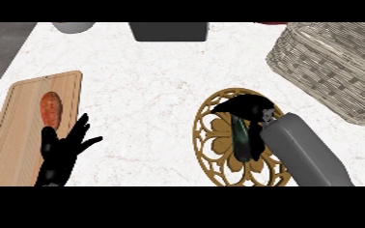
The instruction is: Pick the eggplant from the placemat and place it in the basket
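Observation:
A dark, long eggplant [242,137] lies on the round golden openwork placemat [211,140] at the lower right. My right hand [246,107] is directly over the eggplant's upper end, fingers bent down round it; the grey forearm hides the placemat's right side. The woven wicker basket [324,63] stands at the upper right, apart from the placemat. At the lower left my left hand [61,149] rests open with fingers spread, overlapping the edge of a cutting board.
A wooden cutting board [28,121] at the left carries an orange-red sausage-like item [50,108]. A dark grey container [170,31] and a light grey bowl [73,27] sit along the far edge. Bare white marble counter lies between board and placemat.

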